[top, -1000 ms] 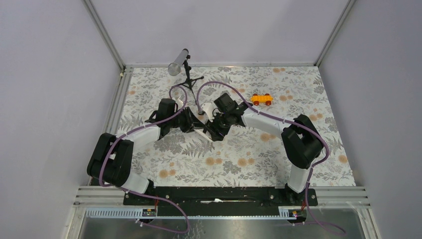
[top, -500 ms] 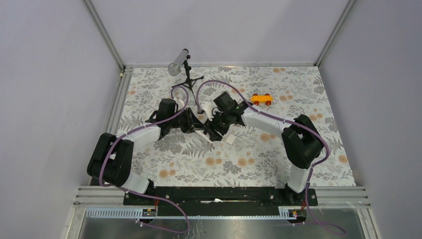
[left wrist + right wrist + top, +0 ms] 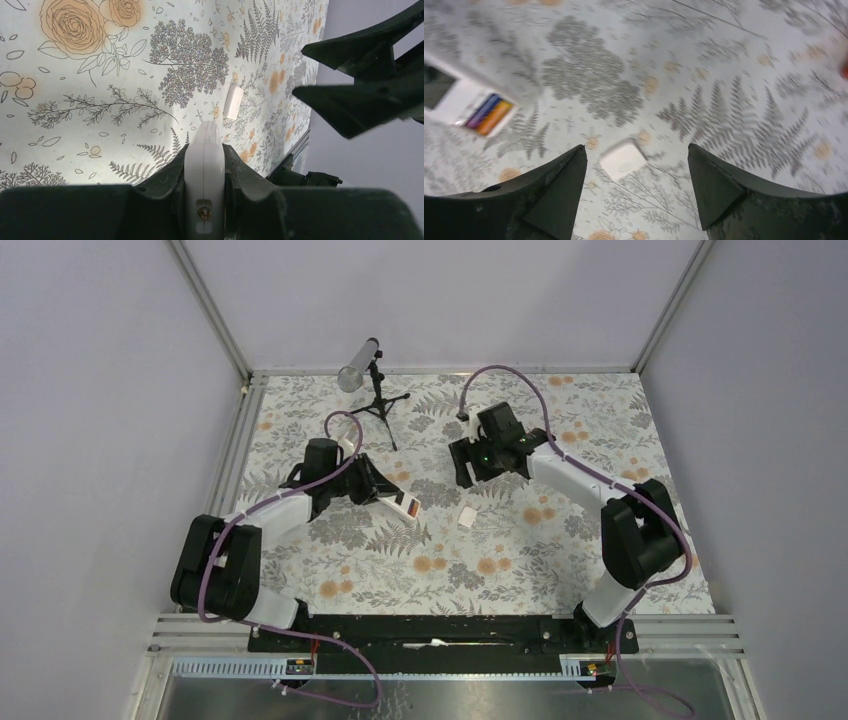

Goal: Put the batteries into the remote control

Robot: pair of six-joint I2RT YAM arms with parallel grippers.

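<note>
Two batteries [image 3: 489, 114], one blue-purple and one orange, lie side by side in the open back of the remote control [image 3: 402, 506]. My left gripper [image 3: 378, 494] is clamped tight on that remote's white edges (it is held up off the floral table [image 3: 500, 560]). My right gripper [image 3: 636, 152] stands wide apart, gripping nothing, above a small flat white piece [image 3: 623, 159] lying on the table near the remote.

Left claw [image 3: 205, 152] is clamped tight, left of centre; right claw [image 3: 636, 149] gapes wide, farther off, well apart.
</note>
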